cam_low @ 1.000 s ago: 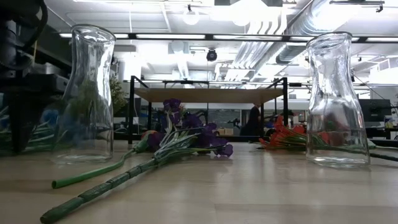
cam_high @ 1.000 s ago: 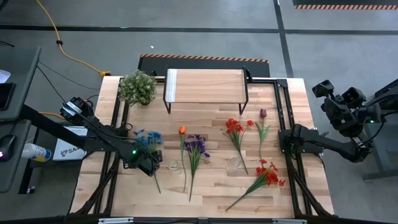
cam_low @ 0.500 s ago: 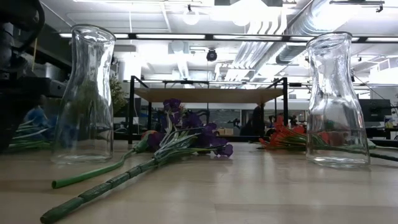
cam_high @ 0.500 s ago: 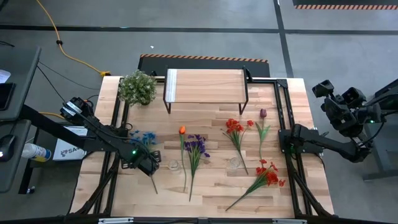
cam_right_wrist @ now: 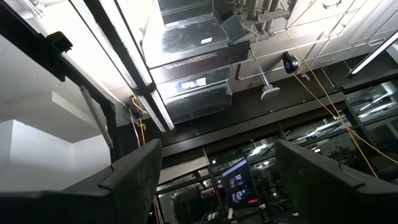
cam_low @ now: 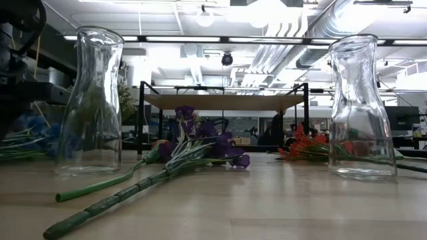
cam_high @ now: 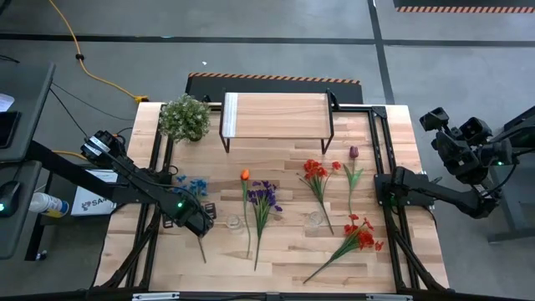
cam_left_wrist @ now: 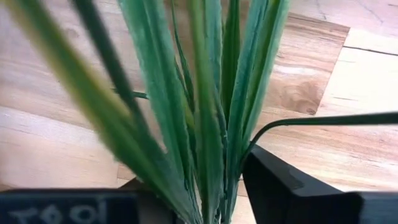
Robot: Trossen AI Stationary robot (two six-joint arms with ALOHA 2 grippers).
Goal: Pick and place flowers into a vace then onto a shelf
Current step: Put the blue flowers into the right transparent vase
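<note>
With our left pincer (cam_high: 199,226) narrowing around the blue flower's (cam_high: 194,187) leafy stem low at the counter's (cam_high: 284,251) left side, we risk pinching only loose leaves, letting it slip when lifted.

Green leaves (cam_left_wrist: 205,124) blur close up between the left gripper's (cam_left_wrist: 211,205) jaws

A light wooden table (cam_high: 284,251) carries a low shelf (cam_high: 276,115) at its far edge, a bushy potted plant (cam_high: 185,118) beside it, loose flowers (cam_high: 262,201) (blue, purple, orange, red) and two clear glass vases (cam_low: 91,100).
</note>
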